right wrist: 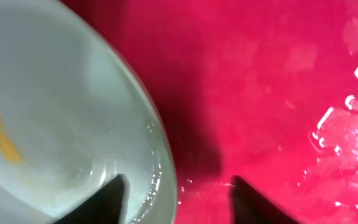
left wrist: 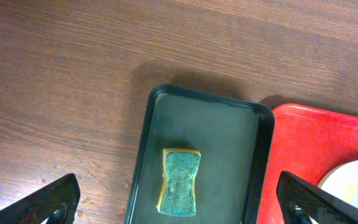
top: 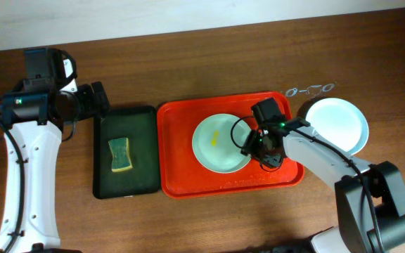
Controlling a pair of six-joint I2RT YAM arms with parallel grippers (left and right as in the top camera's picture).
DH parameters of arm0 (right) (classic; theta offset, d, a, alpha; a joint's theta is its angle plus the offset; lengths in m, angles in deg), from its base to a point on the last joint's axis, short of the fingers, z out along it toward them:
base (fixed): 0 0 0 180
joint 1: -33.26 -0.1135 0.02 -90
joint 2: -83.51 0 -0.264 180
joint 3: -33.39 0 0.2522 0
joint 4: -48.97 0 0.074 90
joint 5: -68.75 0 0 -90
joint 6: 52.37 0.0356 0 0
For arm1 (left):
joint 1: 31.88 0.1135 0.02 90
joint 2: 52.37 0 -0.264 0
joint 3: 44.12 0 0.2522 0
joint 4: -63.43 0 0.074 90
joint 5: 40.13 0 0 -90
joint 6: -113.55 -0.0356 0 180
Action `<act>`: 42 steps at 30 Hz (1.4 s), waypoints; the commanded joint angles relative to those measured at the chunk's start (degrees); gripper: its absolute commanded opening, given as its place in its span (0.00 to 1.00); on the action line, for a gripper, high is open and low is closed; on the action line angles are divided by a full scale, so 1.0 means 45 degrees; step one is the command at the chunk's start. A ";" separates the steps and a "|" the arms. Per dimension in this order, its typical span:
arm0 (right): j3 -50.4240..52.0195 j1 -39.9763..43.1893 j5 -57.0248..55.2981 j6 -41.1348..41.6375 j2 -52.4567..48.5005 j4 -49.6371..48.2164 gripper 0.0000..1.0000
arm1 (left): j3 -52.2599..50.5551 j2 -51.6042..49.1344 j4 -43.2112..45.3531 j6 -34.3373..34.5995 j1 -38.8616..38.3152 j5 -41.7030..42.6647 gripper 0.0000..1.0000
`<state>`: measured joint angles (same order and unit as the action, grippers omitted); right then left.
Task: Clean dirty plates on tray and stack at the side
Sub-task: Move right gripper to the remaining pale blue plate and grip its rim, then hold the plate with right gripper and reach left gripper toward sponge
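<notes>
A pale mint-blue dirty plate (top: 219,143) with a yellow smear lies on the red-orange tray (top: 181,161). My right gripper (top: 261,146) is low at the plate's right rim. In the right wrist view its jaws (right wrist: 176,199) stand open astride the rim, one finger over the plate (right wrist: 55,106), the other over the wet tray (right wrist: 278,93); neither touches the rim. A pale plate (top: 337,123) sits on the table right of the tray. My left gripper (top: 95,100) hangs wide open over the green tray's far left corner, holding nothing.
A dark green tray (top: 143,116) left of the red one holds a yellow-and-green sponge (top: 121,154), which also shows in the left wrist view as the sponge (left wrist: 180,182). A pair of glasses (top: 311,89) lies on the table behind the side plate.
</notes>
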<state>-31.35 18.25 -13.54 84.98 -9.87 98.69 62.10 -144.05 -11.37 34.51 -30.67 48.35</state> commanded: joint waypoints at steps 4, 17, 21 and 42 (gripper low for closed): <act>-0.1486 0.0816 0.0957 -0.1506 0.0248 0.1851 1.00 | 0.0039 -0.0029 0.0019 0.0019 0.0019 0.0053 0.99; -0.1797 0.1671 0.1132 0.0593 -0.0189 -0.0238 0.18 | 0.0034 -0.0029 0.0019 0.0019 0.0015 0.0053 0.99; -0.1817 0.1690 0.0690 0.0092 -0.0306 -0.0097 0.25 | 0.0039 -0.0029 0.0019 0.0019 0.0019 0.0053 0.99; -0.1787 0.1520 0.1481 0.0350 -0.0287 0.2118 0.37 | 0.0039 -0.0029 0.0019 0.0019 0.0019 0.0053 0.99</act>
<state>-39.46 25.73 -7.16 85.90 -11.05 108.03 62.10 -144.05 -11.37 34.51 -30.67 48.35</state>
